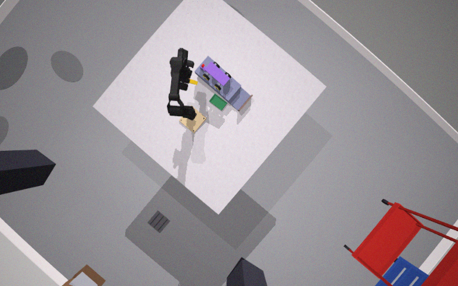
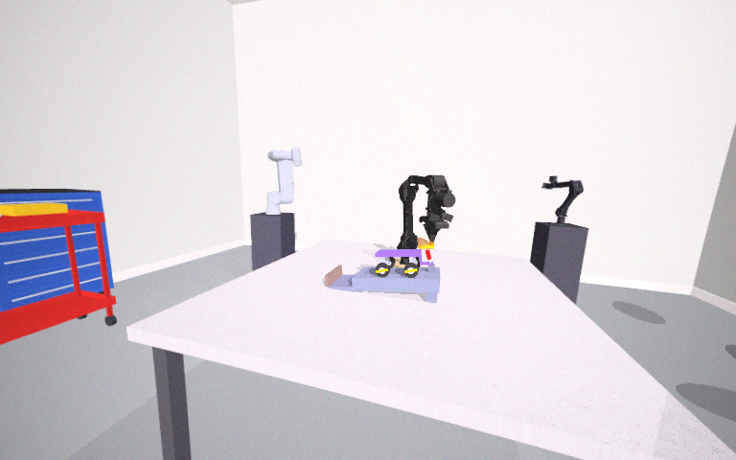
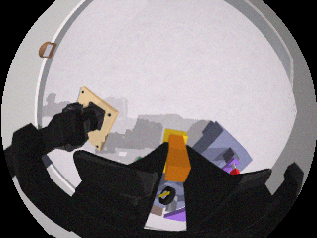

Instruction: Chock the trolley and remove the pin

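Observation:
My gripper (image 1: pixel 188 80) (image 2: pixel 431 241) (image 3: pixel 174 147) is shut on the orange handle of the yellow chock (image 1: pixel 193 81) (image 2: pixel 426 245) (image 3: pixel 175 134). The chock is held in the air beside the ramp's uphill end; its black base cannot be made out. The purple trolley (image 1: pixel 216 72) (image 2: pixel 398 253) stands on the blue-grey ramp (image 1: pixel 242 98) (image 2: pixel 396 281) (image 3: pixel 238 149). The red-headed stop pin (image 1: pixel 203 65) (image 2: pixel 427 254) (image 3: pixel 235 172) is at the trolley's uphill end. The green tray (image 1: pixel 217 102) lies beside the ramp; my fingers mostly hide it in the wrist view.
A brown end board (image 1: pixel 245 102) (image 2: pixel 333 275) stands at the ramp's downhill end. The arm's wooden base plate (image 1: pixel 194 127) (image 3: pixel 111 125) is on the same side of the ramp as the tray. One trolley wheel (image 3: pixel 166 195) shows between my fingers in the wrist view.

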`<state>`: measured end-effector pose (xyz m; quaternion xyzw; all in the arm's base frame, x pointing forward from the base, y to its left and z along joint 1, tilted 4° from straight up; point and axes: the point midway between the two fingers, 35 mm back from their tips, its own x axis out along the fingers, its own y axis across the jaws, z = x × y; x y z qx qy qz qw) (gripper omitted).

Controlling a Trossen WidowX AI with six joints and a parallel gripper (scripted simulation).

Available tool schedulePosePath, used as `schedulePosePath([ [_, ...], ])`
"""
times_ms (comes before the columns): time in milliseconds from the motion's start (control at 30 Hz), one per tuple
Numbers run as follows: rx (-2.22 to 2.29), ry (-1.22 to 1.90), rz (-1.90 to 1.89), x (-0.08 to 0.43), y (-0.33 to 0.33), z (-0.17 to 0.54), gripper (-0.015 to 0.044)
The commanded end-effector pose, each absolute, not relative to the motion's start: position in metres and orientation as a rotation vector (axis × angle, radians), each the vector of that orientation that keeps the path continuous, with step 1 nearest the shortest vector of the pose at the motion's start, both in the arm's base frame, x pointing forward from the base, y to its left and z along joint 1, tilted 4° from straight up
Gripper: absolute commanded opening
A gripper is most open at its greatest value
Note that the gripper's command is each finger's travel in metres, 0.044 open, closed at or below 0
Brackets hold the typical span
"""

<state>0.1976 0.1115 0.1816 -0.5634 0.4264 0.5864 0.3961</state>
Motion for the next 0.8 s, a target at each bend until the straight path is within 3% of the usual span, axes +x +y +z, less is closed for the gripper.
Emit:
schedulePosePath([
  [0,-1.346,1.153,1.392,0.1983,0.111,0.1825,0.0],
  [767,-0.769,1.482,0.781,0.1983,0.111,0.1825,0.0],
])
